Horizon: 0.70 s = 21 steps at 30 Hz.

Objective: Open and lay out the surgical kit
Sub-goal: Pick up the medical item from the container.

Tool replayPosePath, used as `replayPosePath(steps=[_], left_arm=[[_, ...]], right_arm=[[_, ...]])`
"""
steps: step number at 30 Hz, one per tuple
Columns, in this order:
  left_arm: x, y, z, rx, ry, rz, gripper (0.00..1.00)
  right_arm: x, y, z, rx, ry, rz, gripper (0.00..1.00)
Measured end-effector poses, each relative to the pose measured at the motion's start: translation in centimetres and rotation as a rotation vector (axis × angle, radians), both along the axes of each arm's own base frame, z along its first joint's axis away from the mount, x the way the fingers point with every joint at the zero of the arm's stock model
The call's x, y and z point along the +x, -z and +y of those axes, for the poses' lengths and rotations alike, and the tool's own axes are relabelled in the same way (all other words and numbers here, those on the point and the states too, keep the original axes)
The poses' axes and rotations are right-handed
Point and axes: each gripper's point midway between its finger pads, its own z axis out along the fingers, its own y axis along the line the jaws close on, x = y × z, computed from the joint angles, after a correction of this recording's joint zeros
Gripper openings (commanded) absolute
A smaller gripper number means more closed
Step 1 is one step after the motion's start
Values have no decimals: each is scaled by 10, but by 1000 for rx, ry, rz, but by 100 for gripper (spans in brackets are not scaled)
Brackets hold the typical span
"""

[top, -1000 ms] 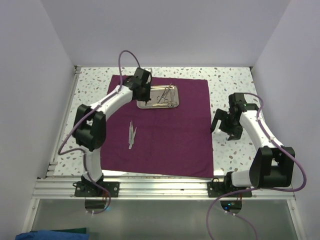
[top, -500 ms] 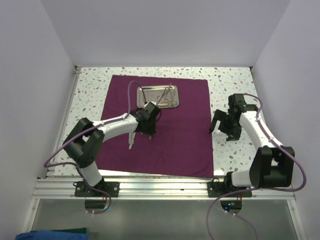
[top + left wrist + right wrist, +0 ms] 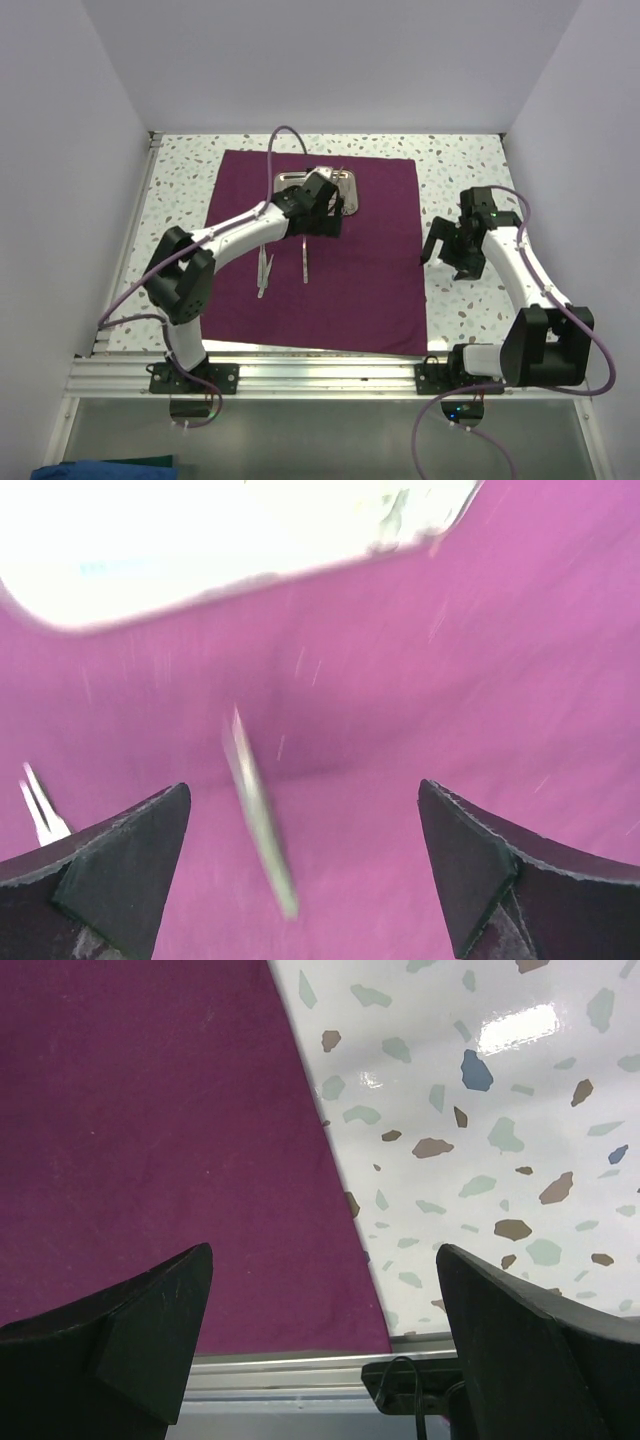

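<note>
The dark purple cloth [image 3: 360,270] lies spread flat on the table. On its far part sits the steel tray [image 3: 348,182], still holding instruments [image 3: 341,205], half hidden behind my left gripper [image 3: 318,222]. That gripper hangs open and holds nothing. In the left wrist view a thin silver instrument [image 3: 258,810] lies on the cloth between the spread fingers [image 3: 110,865], apart from both, with the tray [image 3: 200,550] beyond. The same instrument [image 3: 304,262] lies just right of the tweezers [image 3: 264,270]. My right gripper [image 3: 455,258] stands open and empty above the cloth's right edge [image 3: 330,1150].
Speckled terrazzo table [image 3: 460,170] surrounds the cloth. White walls close in the left, back and right sides. An aluminium rail [image 3: 320,372] carrying both arm bases runs along the near edge, and shows in the right wrist view as a rail [image 3: 290,1370].
My left gripper carried a thin instrument from the tray to the cloth, opened and let it go beside the tweezers, then swung back toward the tray. The right arm barely moved.
</note>
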Motion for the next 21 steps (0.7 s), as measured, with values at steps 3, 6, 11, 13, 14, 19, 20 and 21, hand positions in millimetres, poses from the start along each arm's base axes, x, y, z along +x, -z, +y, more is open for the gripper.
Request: replayPosePath(steps=[3, 6, 11, 13, 14, 19, 20, 21], left_arm=[[39, -28, -16, 15, 44, -96, 99], [74, -39, -22, 32, 69, -150, 99], [138, -25, -11, 61, 66, -173, 99], [156, -11, -2, 77, 61, -159, 98], [166, -6, 1, 79, 61, -157, 97], [191, 20, -1, 69, 121, -139, 91], [192, 25, -4, 63, 144, -134, 91], [192, 29, -9, 54, 166, -128, 91]], right_arm=[[0, -3, -2, -9, 3, -16, 98], [0, -5, -3, -16, 7, -25, 98], [-2, -6, -4, -19, 15, -23, 98], [-4, -6, -4, -23, 16, -14, 98], [-5, -6, -5, -25, 17, -9, 98], [-15, -5, -9, -47, 26, 25, 98], [-16, -5, -9, -50, 27, 30, 98], [-17, -5, -11, -57, 29, 34, 98]])
